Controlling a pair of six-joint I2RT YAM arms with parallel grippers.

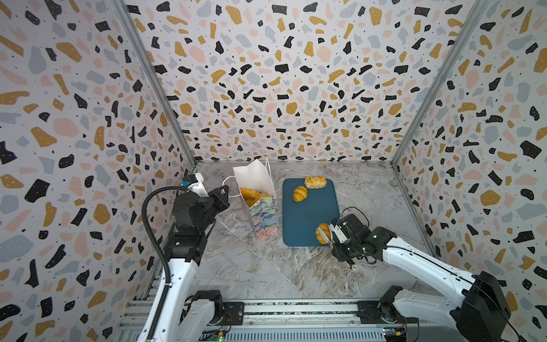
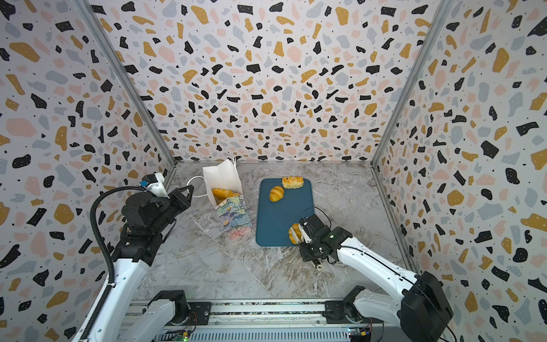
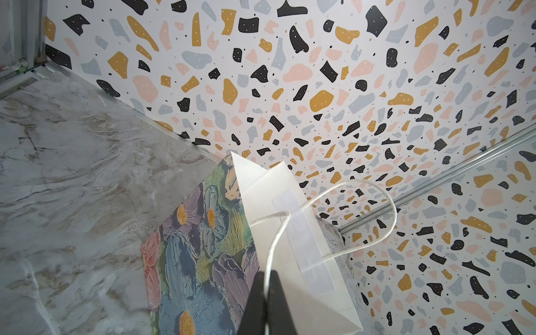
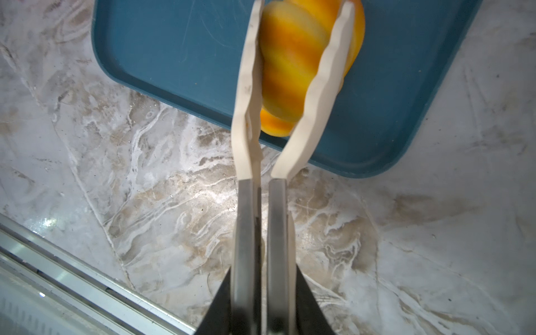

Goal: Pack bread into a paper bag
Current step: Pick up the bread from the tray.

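Observation:
The paper bag [image 1: 262, 214] [image 2: 235, 217] [image 3: 203, 246] stands open left of the tray, with several golden pieces of bread [image 1: 250, 194] [image 2: 222, 193] inside. My left gripper [image 1: 223, 192] [image 2: 189, 191] [image 3: 266, 278] is shut on its white cord handle [image 3: 388, 203]. My right gripper [image 1: 340, 234] [image 2: 309, 234] [image 4: 262, 272] is shut on metal tongs [image 4: 245, 87], whose cream tips clamp a striped roll [image 1: 322, 232] [image 2: 295, 233] [image 4: 295, 66] over the tray's near corner. Another striped roll [image 1: 300, 193] [image 2: 276, 193] and a crumb-topped piece [image 1: 315, 182] [image 2: 292, 182] lie at the tray's far end.
The dark-teal tray [image 1: 307, 219] [image 2: 281, 216] [image 4: 174, 52] lies flat on the marble table [image 1: 266, 266] between the bag and the right arm. Patterned walls close in the left, back and right sides. A metal rail [image 1: 296, 311] runs along the front edge.

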